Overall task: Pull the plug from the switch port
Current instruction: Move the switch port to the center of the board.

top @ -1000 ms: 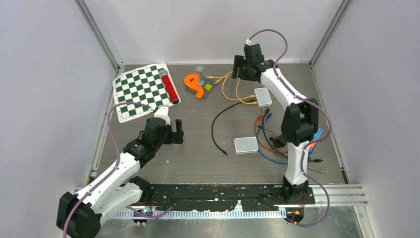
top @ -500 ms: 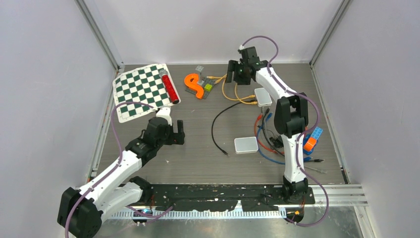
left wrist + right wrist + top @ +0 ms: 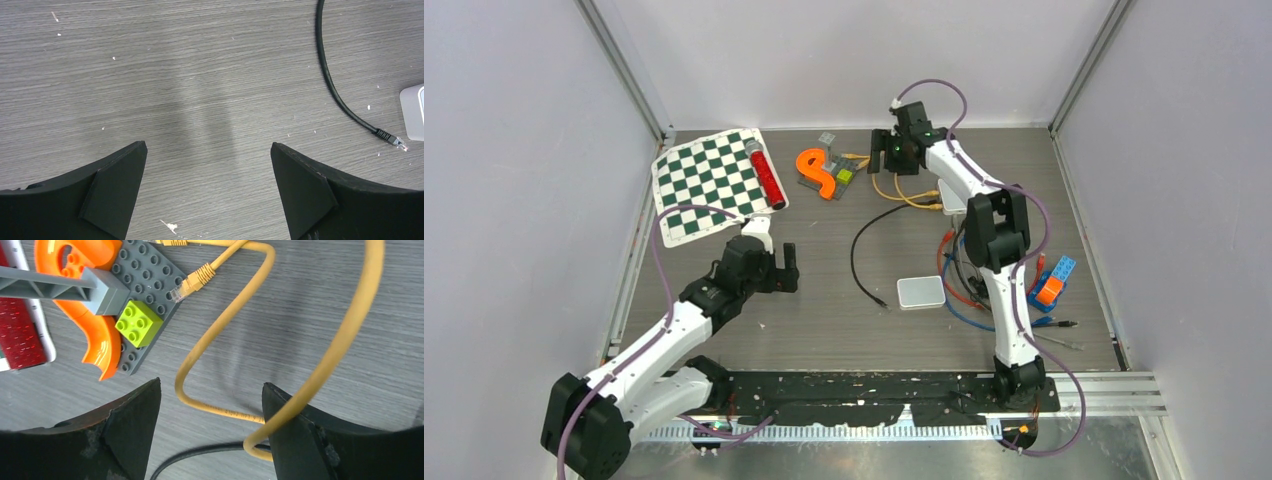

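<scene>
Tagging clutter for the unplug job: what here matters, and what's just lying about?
Job:
- switch
- yellow cable
- right hand, open over that cable

Lying about:
- chessboard
- red tube
- orange track
- green brick
- black cable, plug end loose

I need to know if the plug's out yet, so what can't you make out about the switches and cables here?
Far switch: top view, partly covered by the right arm; whether the yellow cable is plugged in is unclear.
Near switch: top view, ports too small; left wrist view, cut off by the right edge.
Yellow cable, right wrist view: runs off the top edge.
</scene>
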`<state>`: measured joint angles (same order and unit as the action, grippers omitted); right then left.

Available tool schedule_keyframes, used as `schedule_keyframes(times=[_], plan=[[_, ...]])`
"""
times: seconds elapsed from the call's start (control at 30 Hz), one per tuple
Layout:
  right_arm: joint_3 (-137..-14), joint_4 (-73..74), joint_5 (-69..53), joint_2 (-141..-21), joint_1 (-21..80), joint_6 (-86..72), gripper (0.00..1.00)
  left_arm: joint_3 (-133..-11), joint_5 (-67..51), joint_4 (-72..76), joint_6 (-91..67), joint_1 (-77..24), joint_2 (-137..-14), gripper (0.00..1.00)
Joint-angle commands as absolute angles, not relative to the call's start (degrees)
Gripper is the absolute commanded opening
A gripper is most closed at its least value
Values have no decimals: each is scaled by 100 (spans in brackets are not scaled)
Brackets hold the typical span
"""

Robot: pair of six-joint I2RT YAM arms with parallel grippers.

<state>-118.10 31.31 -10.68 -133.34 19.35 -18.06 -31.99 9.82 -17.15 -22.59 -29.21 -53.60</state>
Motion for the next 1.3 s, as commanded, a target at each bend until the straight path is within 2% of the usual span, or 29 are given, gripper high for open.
schedule_keyframes(times=[0.0,0.17,0.27,0.37,0.53,0.57,1.0,1.1,1.27], plan=[[-12507,3526,-418,-13703,2134,-1646,79,-3263,861,-1468,-2377,-2891,-5411,99],[-12701,3606,-133,-13790,2137,-1728,69,-3252,824,-1485,-2392,-2891,-5454,100],[-12630,3585,-165,-13684,2137,-1705,50,-3244,817,-1479,-2406,-2887,-5443,100],[-12370,3347,-396,-13369,2120,-1638,39,-3264,783,-1481,-2407,-2888,-5446,100],[-11276,2477,-1414,-12716,1938,-1671,13,-3297,777,-1561,-2399,-2887,-5369,100],[-11153,2307,-1493,-12539,1900,-1657,10,-3281,789,-1574,-2399,-2889,-5333,100],[-8550,390,-3055,-10969,1827,-1912,9,-3216,833,-1595,-2421,-2885,-5238,100],[-8139,183,-3479,-10807,1866,-1963,9,-3210,849,-1597,-2410,-2889,-5242,100],[-7709,280,-3526,-10585,2232,-1733,10,-3210,1079,-1651,-2408,-2884,-5110,100]])
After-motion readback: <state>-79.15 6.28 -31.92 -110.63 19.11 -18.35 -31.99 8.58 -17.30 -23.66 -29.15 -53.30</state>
